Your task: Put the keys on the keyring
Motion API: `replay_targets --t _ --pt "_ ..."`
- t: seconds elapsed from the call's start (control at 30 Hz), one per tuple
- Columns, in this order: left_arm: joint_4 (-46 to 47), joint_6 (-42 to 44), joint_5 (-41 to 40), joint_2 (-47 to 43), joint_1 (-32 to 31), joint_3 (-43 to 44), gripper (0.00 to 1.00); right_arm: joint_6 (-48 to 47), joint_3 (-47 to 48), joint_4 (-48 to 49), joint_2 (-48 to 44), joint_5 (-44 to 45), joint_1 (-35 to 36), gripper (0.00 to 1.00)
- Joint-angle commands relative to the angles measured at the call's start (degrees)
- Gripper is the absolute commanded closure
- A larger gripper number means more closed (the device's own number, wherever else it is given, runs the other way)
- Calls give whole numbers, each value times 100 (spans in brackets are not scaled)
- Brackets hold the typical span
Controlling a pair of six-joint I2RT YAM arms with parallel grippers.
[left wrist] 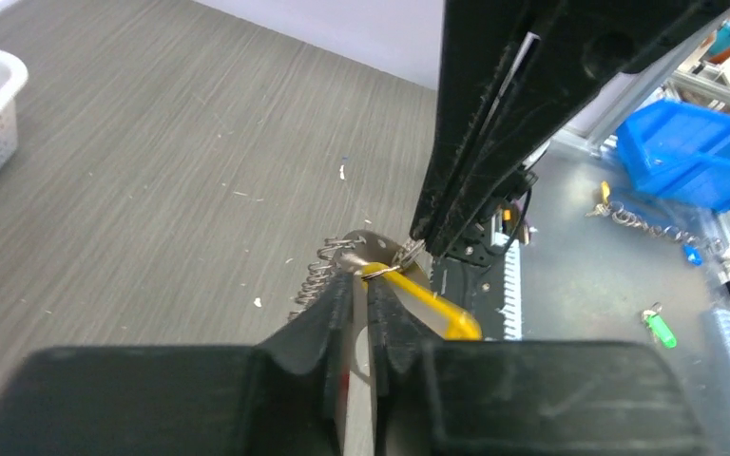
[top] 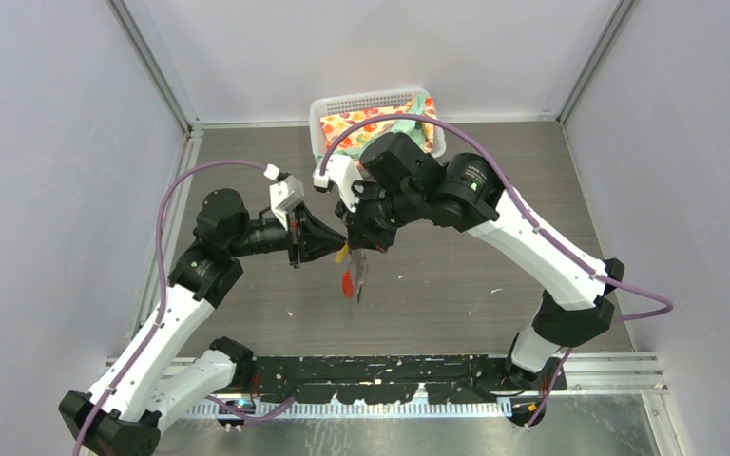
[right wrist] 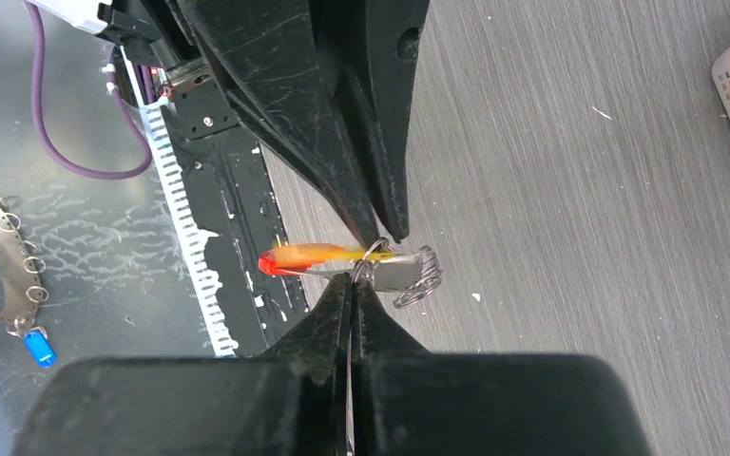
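I'm seeing the keyring (right wrist: 401, 275) shining silver with its tag (top: 347, 283) glowing red, the key (left wrist: 442, 318) showing brass-yellow, the bench (top: 494, 275) running grey wood-grain, and the white basket (top: 361, 98) holding orange-and-green floral cloth (top: 371, 122).

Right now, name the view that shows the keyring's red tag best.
Right wrist view: the keyring's red tag juts sideways, only partly overlapped by the yellow key. The top view shows just a small red spot, far off. In the left wrist view the left gripper hides nearly all of it.
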Motion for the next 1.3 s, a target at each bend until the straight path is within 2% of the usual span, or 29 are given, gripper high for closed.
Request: replay_targets --t 0.0,0.07,0.2,0.33,0.43,0.47,0.53,0.7,0.9,0.97,1.1,1.27 --pt "194 -34 -106 1 -15 39 94 83 225 94 -55 -120 42 99" --pt "100 118 -132 -27 -15 90 99 79 155 96 -100 -109 43 99" --pt "-108 660 -28 -115 -15 232 99 91 -100 194 -231 -91 38 99" --pt "-691 1843 133 -243 -15 375 99 100 -306 323 -357 -91 38 99" --pt "-1218 2691 -278 -324 -15 458 100 94 -442 449 -443 -123 29 99" --pt "-1339 2893 -345 -331 -15 489 98 96 -513 533 -492 -164 22 99" --pt "-1473 2996 -313 -356 -15 553 77 123 -771 874 -659 -295 3 99" --pt "-1248 2622 365 -561 -15 524 58 298 -1889 2327 -1324 -762 -56 99" --pt "57 1576 755 -821 -15 145 55 478 -2941 3896 -1993 -1246 -96 99" --pt "291 1271 939 -748 -15 230 56 504 -3003 4001 -2013 -1289 -103 99" --pt "403 733 1278 -457 -15 458 66 463 -2924 3885 -1934 -1332 -106 99" --pt "482 595 1501 -456 -15 591 64 355 -2677 3504 -1771 -1185 -111 99"
